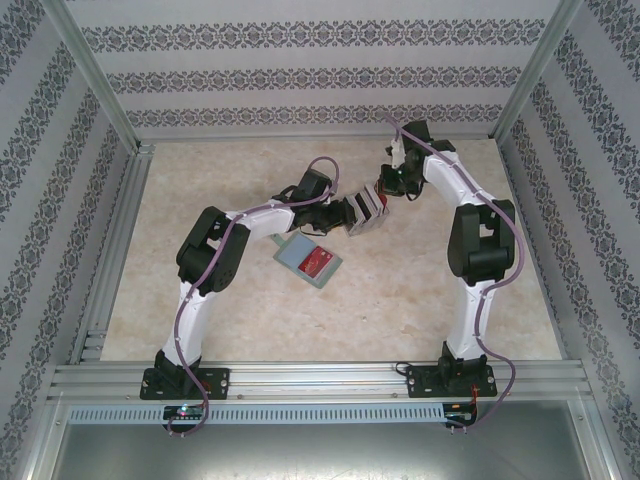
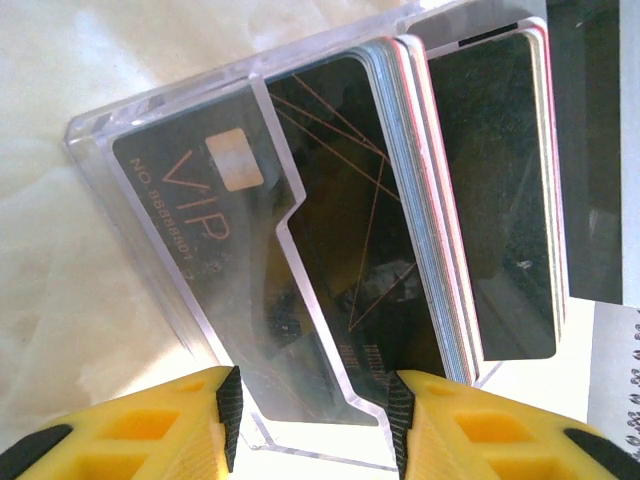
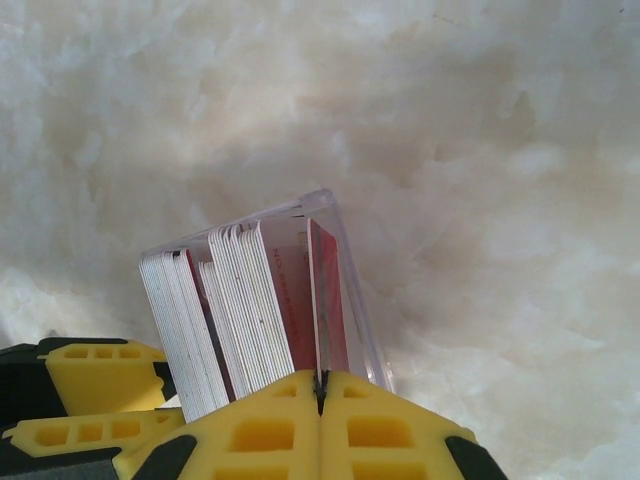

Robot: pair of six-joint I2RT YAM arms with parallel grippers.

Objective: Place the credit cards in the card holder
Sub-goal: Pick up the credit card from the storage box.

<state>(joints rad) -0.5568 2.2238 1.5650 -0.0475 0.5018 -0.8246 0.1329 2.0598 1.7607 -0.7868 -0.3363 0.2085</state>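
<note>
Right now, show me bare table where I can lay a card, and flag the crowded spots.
Free: the wide near stretch of table between the left arm and right arm, below the card holder; also the far-left corner behind the left arm. Crowded: the centre, where the left gripper holds the clear card box and the right gripper pinches a credit card.

glossy credit cards, clear plastic box

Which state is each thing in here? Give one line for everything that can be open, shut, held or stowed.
card holder: open, flat on the table.
clear box: gripped by the left gripper.
credit cards: stacked inside the clear box.
end card: pinched by the right gripper.
left gripper: shut on the clear box.
right gripper: shut on the end card.
</note>
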